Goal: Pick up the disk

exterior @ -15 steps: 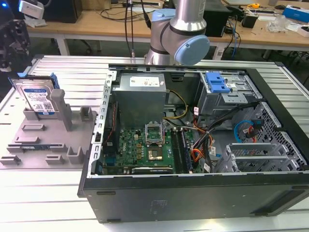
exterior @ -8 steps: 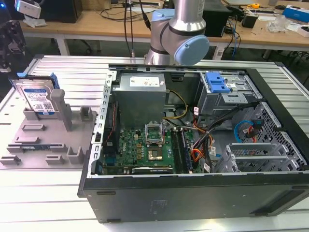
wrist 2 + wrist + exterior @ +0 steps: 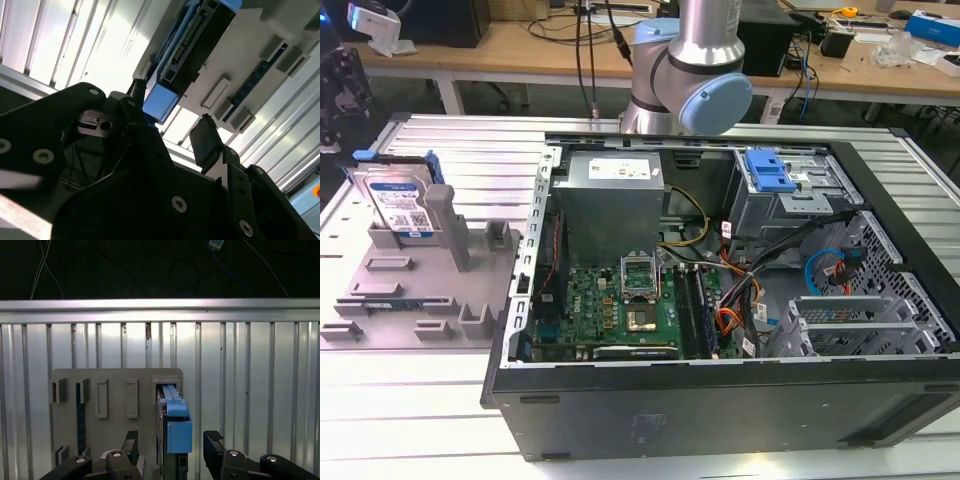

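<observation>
**Location of the disk.** The disk [image 3: 402,205] stands on edge in a slot of the grey fixture tray [image 3: 380,300]. The tray lies on the ribbed metal worktop [image 3: 420,400] at the exterior view's left, just beside the open computer case [image 3: 720,420]. The labelled broad face is upright, and a blue side rail forms the upper edge.

**State of the hand.** In the first wrist view the hand [image 3: 171,445] is open. Its two black fingers [image 3: 214,444] stand apart, one on each side of the blue upper rail, and a gap shows between each finger and the rail. Nothing is gripped.

**Governing relation.**
- Direction: the disk lies straight ahead of the hand along its line of sight, with the rail falling inside the finger opening. The single arm carries the only hand, so no choice of side arises.
- Long axis: the rail runs away from the hand, across the line that joins the two fingers. The fingers therefore face the two broad faces, and the opening spans the thin dimension of the disk. This alignment appears correct for a grasp across the thickness.
- Centring: the two wrist views agree that the finger on the side away from the rest of the tray is nearer the rail, so the rail appears off centre.
- Depth: in the second wrist view the disk extends away beyond the fingertips, with its blue rail end close to them. Whether the pads overlap the broad faces cannot be determined; the hand is judged to be short of grasp depth.
</observation>
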Robot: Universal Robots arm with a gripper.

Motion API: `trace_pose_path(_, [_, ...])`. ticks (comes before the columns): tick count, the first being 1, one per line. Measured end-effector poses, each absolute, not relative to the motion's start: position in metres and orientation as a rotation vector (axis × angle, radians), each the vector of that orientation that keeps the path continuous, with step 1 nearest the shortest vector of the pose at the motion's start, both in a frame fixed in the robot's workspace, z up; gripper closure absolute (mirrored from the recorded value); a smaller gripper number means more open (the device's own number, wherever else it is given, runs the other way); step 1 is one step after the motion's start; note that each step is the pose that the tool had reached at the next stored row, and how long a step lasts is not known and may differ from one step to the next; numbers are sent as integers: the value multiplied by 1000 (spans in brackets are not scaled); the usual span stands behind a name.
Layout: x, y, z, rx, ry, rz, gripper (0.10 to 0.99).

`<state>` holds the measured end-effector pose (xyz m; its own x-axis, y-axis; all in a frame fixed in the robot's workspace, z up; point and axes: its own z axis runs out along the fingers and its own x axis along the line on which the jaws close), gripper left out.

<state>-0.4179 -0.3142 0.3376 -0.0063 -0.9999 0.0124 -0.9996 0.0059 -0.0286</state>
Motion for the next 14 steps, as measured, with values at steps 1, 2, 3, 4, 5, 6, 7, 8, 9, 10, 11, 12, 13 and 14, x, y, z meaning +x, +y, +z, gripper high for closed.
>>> trace_pose_path(1, [-418,-314,337,-2207,2220,-45,471])
trace_pose_path(2, [-418,-314,336,-2207,2219,-45,533])
trace_pose_path(3, [-418,-314,335,-2209,2218,-46,604])
trace_pose_path(4, [-418,-314,334,-2210,2216,-46,604])
trace_pose_path(5, [-418,-314,333,-2211,2216,-46,604])
trace_pose_path(6, [-418,-314,332,-2212,2215,-46,604])
trace_pose_path(7, [-418,-314,331,-2213,2213,-46,604])
trace_pose_path(8, [-418,-314,331,-2214,2213,-45,604])
trace_pose_path(9, [-418,-313,330,-2215,2211,-45,604])
trace_pose_path(10, [-418,-312,329,-2217,2209,-46,604])
trace_pose_path(11, [-418,-311,329,-2219,2207,-46,604])
trace_pose_path(12, [-418,-310,328,-2222,2205,-46,604])
trace_pose_path(13, [-418,-309,327,-2224,2202,-46,604])
trace_pose_path(14, [-418,-309,326,-2226,2199,-45,604])
